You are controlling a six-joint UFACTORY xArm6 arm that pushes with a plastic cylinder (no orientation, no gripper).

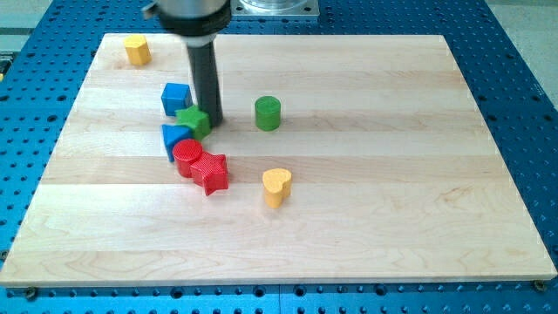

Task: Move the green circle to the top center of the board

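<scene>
The wooden board point(349, 218) lies on a blue perforated table point(523, 52); the dark rod comes down from the view's top, and my tip point(213, 119) rests just right of a green block point(193, 120), seemingly touching it; there is no claw, only the rod. The red star point(212, 172) touches the red cylinder point(187, 158); above sit a blue cube point(176, 98) and a blue block point(173, 138). The green circle point(268, 113) stands apart, right of my tip; a yellow heart point(276, 187) lies lower; a yellow block point(136, 50) sits top left.

My tip point(212, 119) touching green block point(193, 120), view's left of green circle point(268, 113), apart.
</scene>
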